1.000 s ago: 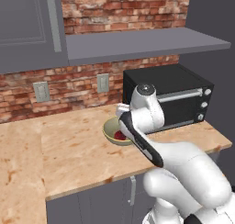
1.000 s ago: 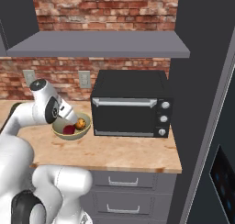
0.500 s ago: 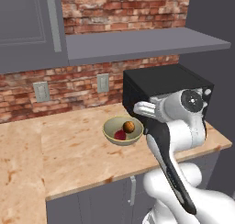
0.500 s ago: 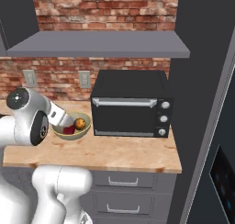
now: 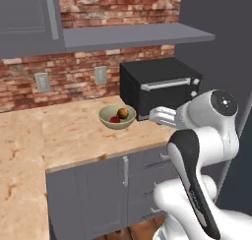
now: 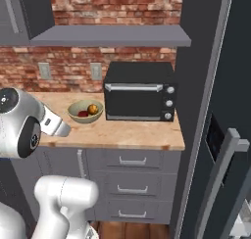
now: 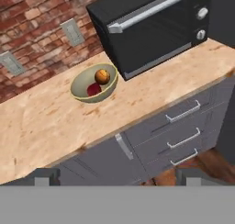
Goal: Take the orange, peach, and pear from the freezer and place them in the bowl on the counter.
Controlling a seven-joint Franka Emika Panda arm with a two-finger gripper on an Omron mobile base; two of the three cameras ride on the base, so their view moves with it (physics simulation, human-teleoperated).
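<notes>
— Where is the small orange-brown ball (image 7: 102, 75)?
— In the olive-tan shallow bowl (image 7: 81, 86) at frame centre, beside a dark red fruit (image 7: 94, 89).
— And the two-finger gripper (image 7: 114, 177)?
— Wide open, holding nothing — probably next is the slate-grey freezer (image 6: 223, 110) for remaining fruit.

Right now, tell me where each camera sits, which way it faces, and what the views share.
Left base view: behind the arm's left, facing the counter; white arm at lower right.
Right base view: behind the arm's right, facing the toaster oven and the freezer; arm at lower left.
Hand view: on the hand, looking down at the counter edge and drawers; gripper fingertips at the bottom, spread apart.
Shared: all three show the bowl holding the orange and a dark red fruit, beside the oven.
</notes>
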